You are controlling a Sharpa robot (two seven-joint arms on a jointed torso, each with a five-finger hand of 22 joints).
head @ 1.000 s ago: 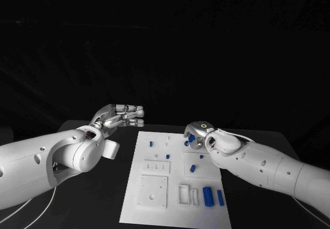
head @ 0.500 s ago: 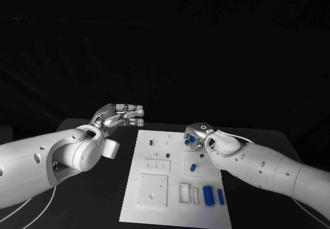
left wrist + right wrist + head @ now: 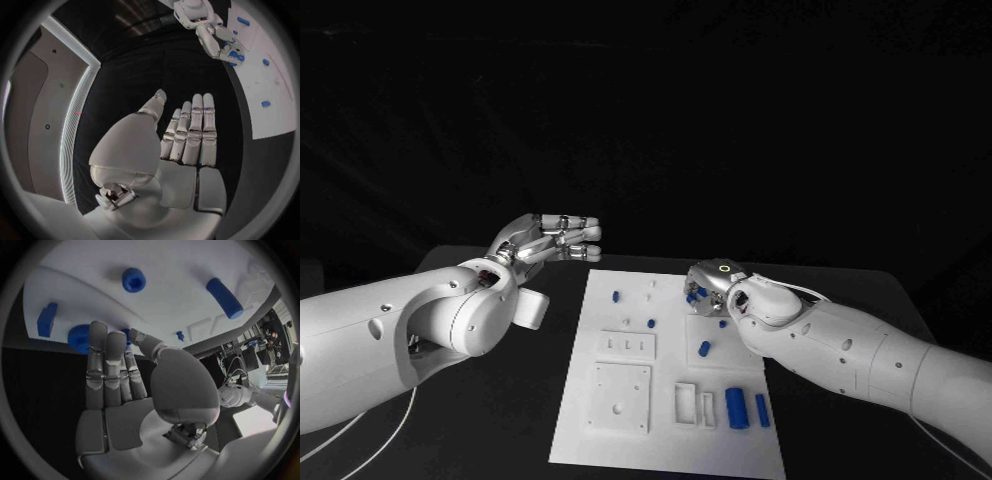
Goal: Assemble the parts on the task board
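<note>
Left hand just hangs over the bench beside the task board, fingers straight, holding nothing. Right hand sits low over the board's far end by some blue parts; can't tell if its fingers grip one.

1. The task board lies in the middle of the black table, running lengthwise away from the robot.
2. The left hand hangs off the board's far left corner, over bare table.
3. The right hand sits over the board's far right part, just above some small parts there.
4. One part lies mid-board, right of centre.
5. Two longer parts lie side by side near the board's near right corner.
6. Small parts stand in the far left area.
</note>
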